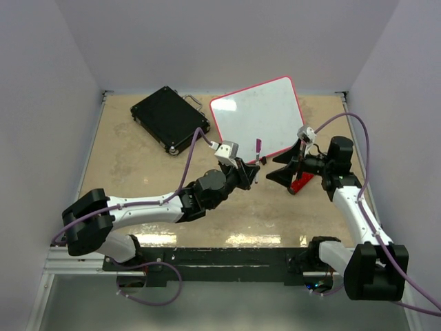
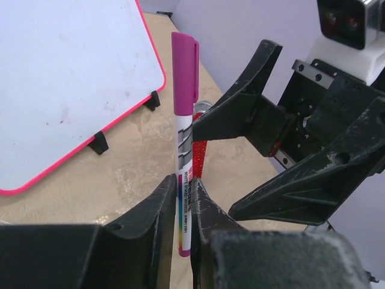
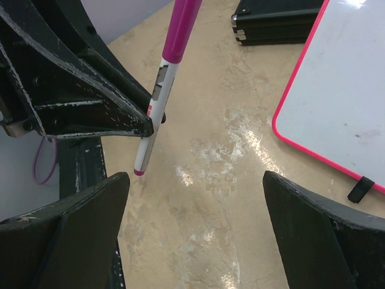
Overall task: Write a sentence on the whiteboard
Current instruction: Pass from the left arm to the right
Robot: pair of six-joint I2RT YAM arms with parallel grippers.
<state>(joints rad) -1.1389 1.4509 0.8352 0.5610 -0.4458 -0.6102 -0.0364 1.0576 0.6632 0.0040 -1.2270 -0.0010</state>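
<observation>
Nearest arms: left hand pinched lower barrel of white marker with magenta cap; pen stood upright, cap on and uppermost. Right hand spread wide, facing pen from right, close to it. Small red object lay on beige mottled worktop beneath right hand, kind unclear. Farther back, right of centre, glossy white rectangular whiteboard with red-pink rim rested on black feet, face showing few faint smudges. Black hard case lay left of it, just apart.
</observation>
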